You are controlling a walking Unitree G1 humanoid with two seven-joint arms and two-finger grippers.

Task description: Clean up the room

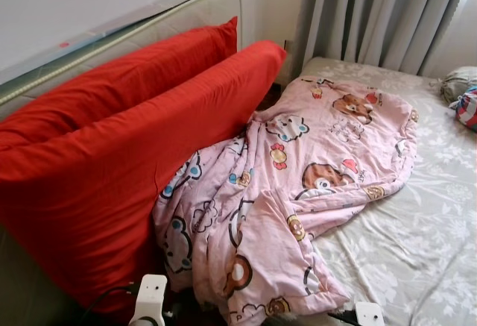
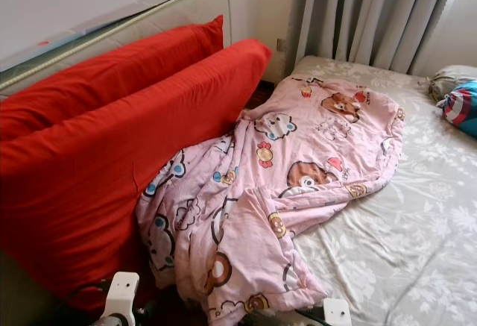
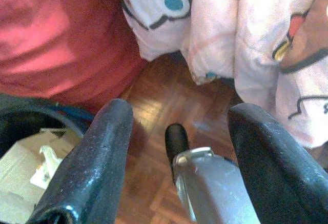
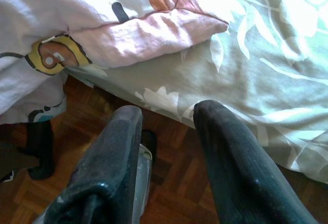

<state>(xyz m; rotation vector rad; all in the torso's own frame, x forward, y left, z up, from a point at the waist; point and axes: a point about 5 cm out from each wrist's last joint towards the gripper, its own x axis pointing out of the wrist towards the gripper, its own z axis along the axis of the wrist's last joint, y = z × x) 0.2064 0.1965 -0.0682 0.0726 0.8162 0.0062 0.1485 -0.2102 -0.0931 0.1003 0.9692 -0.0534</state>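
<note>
Left gripper low over wood floor, fingers spread wide, holding nothing. Right gripper likewise low at the bed edge, fingers parted a little, empty. Just ahead, pink cartoon quilt rumpled across the floral sheet, near corner hanging off the bed. Left of it, two red pillows leaning against the headboard. Beyond, grey curtains.

Blanket: pink, cartoon bear print. Left of the blanket, two pillows: plain red. Bed sheet under it: grey-green, pale floral. Curtains beyond it: grey. Floor: brown parquet.
</note>
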